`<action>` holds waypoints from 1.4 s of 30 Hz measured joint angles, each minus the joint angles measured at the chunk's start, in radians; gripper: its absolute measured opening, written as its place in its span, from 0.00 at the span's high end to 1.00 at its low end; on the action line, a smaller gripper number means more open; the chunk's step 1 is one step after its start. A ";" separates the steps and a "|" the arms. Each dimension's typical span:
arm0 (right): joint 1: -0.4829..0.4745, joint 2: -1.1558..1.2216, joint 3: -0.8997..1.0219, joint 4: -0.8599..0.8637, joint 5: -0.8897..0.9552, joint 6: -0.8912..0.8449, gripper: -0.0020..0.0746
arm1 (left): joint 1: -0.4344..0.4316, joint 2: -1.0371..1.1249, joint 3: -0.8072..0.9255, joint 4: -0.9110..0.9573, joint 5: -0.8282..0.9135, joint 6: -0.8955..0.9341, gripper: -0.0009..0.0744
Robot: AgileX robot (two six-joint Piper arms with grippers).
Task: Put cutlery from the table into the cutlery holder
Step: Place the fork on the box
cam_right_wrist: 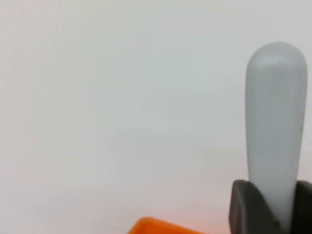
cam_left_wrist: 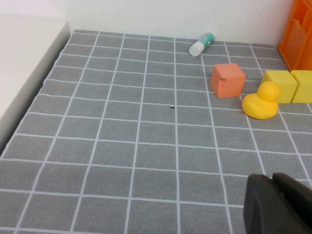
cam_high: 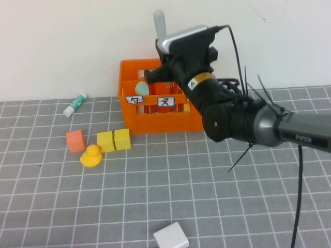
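Observation:
My right gripper (cam_high: pixel 161 47) is above the back of the orange cutlery holder (cam_high: pixel 155 120), shut on a pale grey-green handle (cam_high: pixel 159 23) that stands upright; by its colour it is the fork. In the right wrist view the handle (cam_right_wrist: pixel 275 122) rises between my right gripper's two dark fingers (cam_right_wrist: pixel 241 209), with the holder's rim (cam_right_wrist: pixel 156 227) below. The piece's tines show below the gripper. The mint-green spoon (cam_high: pixel 141 87) stands in the holder. The white knife is out of view; the yellow knife shows in part through the holder's right-hand opening. My left gripper (cam_left_wrist: pixel 275 187) is shut and empty, low over the grey tiled table (cam_left_wrist: pixel 122 146).
Left of the holder lie an orange cube (cam_high: pixel 75 140), two yellow cubes (cam_high: pixel 114 140), a yellow rubber duck (cam_high: pixel 91 156) and a white glue stick (cam_high: pixel 75 104). A small white box (cam_high: pixel 170 236) sits at the front edge. A white wall runs behind the table.

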 joint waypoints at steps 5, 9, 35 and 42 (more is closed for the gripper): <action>-0.005 0.031 -0.003 0.005 -0.017 0.003 0.77 | 0.000 0.000 0.000 0.000 0.000 0.000 0.99; -0.007 0.058 -0.050 0.005 -0.014 0.003 0.77 | 0.000 0.000 0.000 0.000 0.000 0.000 0.99; -0.007 0.038 -0.118 -0.005 0.249 0.030 0.51 | 0.000 0.000 0.000 0.000 0.000 0.004 0.99; -0.005 -0.216 0.069 -0.118 0.424 0.168 0.68 | 0.000 0.000 0.000 0.000 0.000 0.004 0.99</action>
